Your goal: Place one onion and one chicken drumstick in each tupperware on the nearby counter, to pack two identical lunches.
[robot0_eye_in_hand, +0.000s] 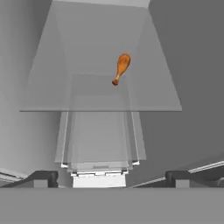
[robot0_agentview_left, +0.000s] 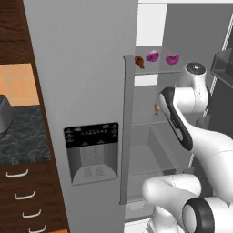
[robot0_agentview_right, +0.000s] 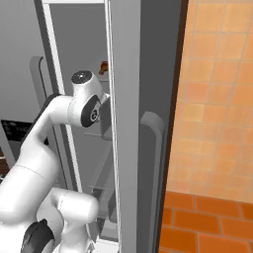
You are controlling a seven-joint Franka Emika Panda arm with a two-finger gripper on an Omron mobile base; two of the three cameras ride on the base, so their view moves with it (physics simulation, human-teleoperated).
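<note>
Your hand is released, holding nothing, w/ a chicken drumstick upper centre of hand view on a clear glass shelf. In left base view, two onions and another drumstick sit on the top shelf, upper right. Risk: fingers may strike the shelf edge or nudge the drumstick away, since approach is tight. Black surface w/ drawers lies at left of left base view; orange tiled floor at right of right base view

I see a tall grey fridge with its door swung open, a black-panelled dispenser set in the closed door beside a long vertical grey handle. Clear glass shelves sit inside. Dark brown wooden drawers stand left; orange tiled floor right.
</note>
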